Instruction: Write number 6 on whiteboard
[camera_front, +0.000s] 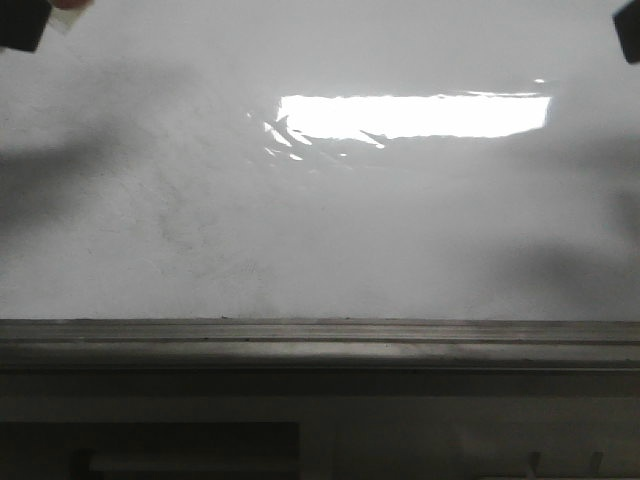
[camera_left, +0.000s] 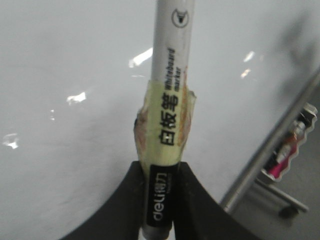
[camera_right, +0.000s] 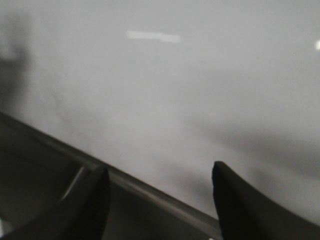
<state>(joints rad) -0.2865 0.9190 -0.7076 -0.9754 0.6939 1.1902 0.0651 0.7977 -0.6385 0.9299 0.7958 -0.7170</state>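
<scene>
Whiteboard: the whiteboard (camera_front: 300, 230) fills most of the front view, glossy white with faint grey smudges; no dark marker line shows on it in any view, so no number 6 is visible.

Glare: a bright rectangular light glare (camera_front: 415, 115) lies on the board at about 1 o'clock from the front view's centre, with crinkled reflections at its 9 o'clock end.

Ledge: a grey metal ledge (camera_front: 320, 345) runs the full width along the board's 6 o'clock edge in the front view; the same ledge shows as a grey bar (camera_left: 270, 150) in my left wrist view and as a dark strip (camera_right: 150, 192) in my right wrist view.

Shadows: soft dark patches lie on the board at 9 o'clock and at 4 o'clock in the front view.

Left gripper: my left gripper (camera_left: 160, 200) is clamped on a whiteboard marker (camera_left: 170, 90), the black fingers (camera_left: 130, 205) pressed against the black lower barrel on both sides. In the front view only a dark corner of this arm (camera_front: 22, 25) shows at 10 o'clock.

Marker: white barrel with black printed lettering, a band of yellowish tape (camera_left: 167, 125) wrapped round its middle; its tip is out of frame, so I cannot tell whether it touches the board.

Right gripper: my right gripper (camera_right: 157, 200) has its two dark fingers (camera_right: 235, 200) well apart with nothing between them, hanging over the ledge and the board's edge. In the front view only a dark corner (camera_front: 628, 35) shows at 2 o'clock.
</scene>
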